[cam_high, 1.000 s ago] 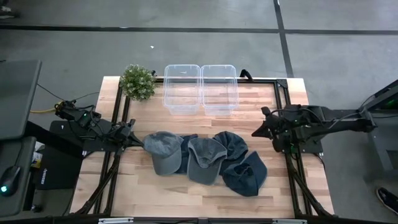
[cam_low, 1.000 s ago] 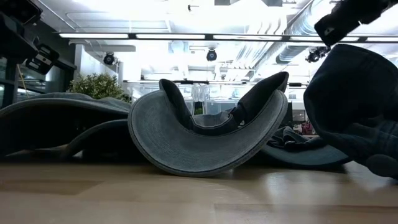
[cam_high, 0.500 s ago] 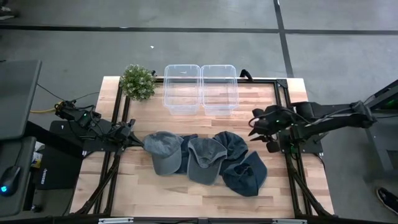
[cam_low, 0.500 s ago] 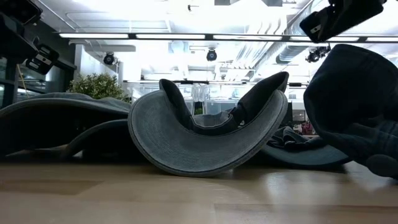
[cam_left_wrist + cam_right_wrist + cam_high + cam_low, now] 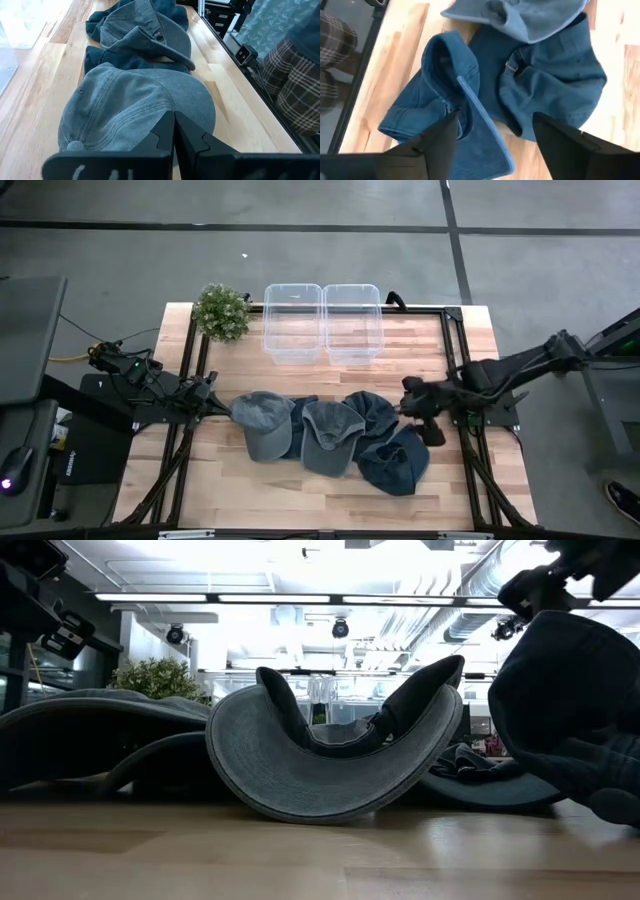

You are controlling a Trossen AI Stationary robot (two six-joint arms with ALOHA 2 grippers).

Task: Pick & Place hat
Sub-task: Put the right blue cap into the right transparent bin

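Right gripper (image 5: 408, 409) advanced over crowded hats (image 5: 385, 442).

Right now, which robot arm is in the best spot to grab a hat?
Probably the right one. Its tool is open and right above the dark blue hats, seen just below its fingers in the right wrist view. The left tool is shut, waiting beside the grey hat.

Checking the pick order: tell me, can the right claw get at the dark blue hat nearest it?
Probably yes. The right claw hangs open just beside the dark blue hat, which lies at the pile's outer edge with nothing over it.
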